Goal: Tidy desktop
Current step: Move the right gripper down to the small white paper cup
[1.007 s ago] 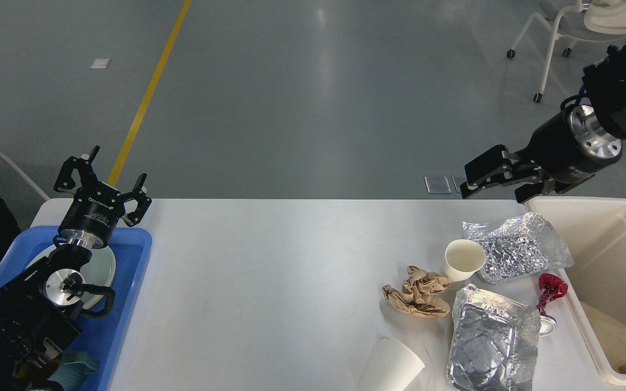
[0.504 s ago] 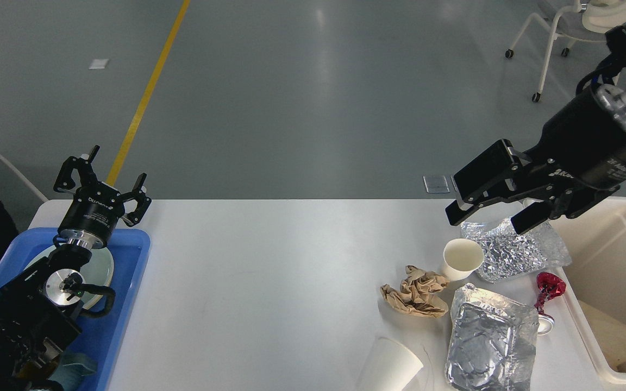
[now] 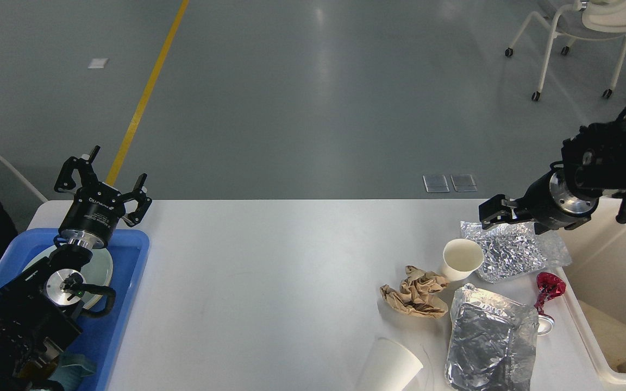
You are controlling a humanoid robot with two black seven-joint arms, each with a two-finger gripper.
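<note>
White matte desktop (image 3: 269,271), rounded corners, level.

The bench (image 3: 269,282) is showing plain white; the tray (image 3: 128,304) is showing blue, the bin (image 3: 612,250) cream, both foil bags (image 3: 514,250) crinkled silver, the wrapper (image 3: 551,287) shiny red, the paper wad (image 3: 415,293) brown.

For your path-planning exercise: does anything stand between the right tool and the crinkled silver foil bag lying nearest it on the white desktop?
Nothing visible does. The right tool hangs high above the crinkled silver foil bag, beside the cream plastic bin.
</note>
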